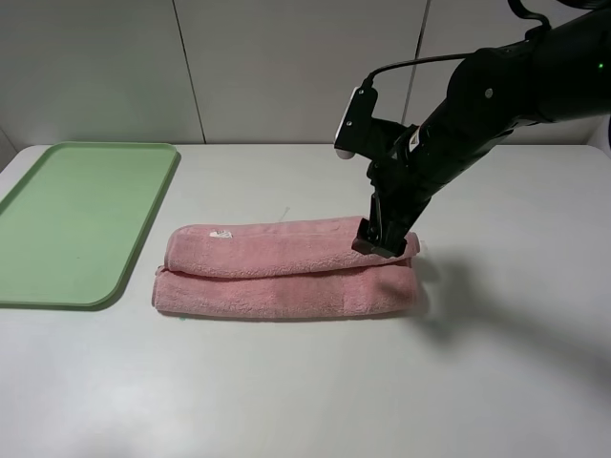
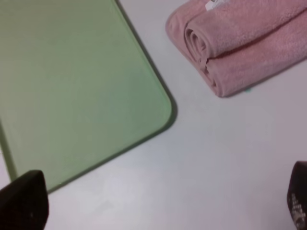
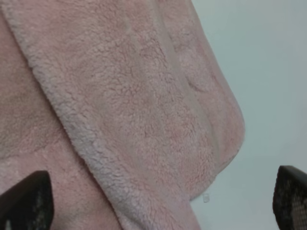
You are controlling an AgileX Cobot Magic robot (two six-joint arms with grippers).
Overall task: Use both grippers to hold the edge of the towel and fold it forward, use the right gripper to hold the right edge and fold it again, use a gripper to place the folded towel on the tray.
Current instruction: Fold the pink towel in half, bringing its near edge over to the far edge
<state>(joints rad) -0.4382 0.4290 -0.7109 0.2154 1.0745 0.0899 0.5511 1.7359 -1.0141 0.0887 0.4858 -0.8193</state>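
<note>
The pink towel (image 1: 286, 267) lies folded into a long band on the white table, its white label (image 1: 221, 233) near the left end. My right gripper (image 1: 387, 243) points down onto the towel's right end, jaws open. In the right wrist view the towel (image 3: 120, 120) fills only part of the space between the wide-apart fingertips of the right gripper (image 3: 158, 201). The left arm is outside the exterior high view. The left wrist view has the left gripper (image 2: 160, 203) open over bare table, with the tray (image 2: 72, 86) and the towel's rolled left end (image 2: 240, 43) ahead of it. The light-green tray (image 1: 76, 219) sits at the table's left.
A grey wall with panel seams stands behind the white table (image 1: 305, 382). The tray's near right corner (image 2: 165, 115) lies a short gap from the towel's left end. The right arm's cable (image 1: 410, 65) loops above its wrist.
</note>
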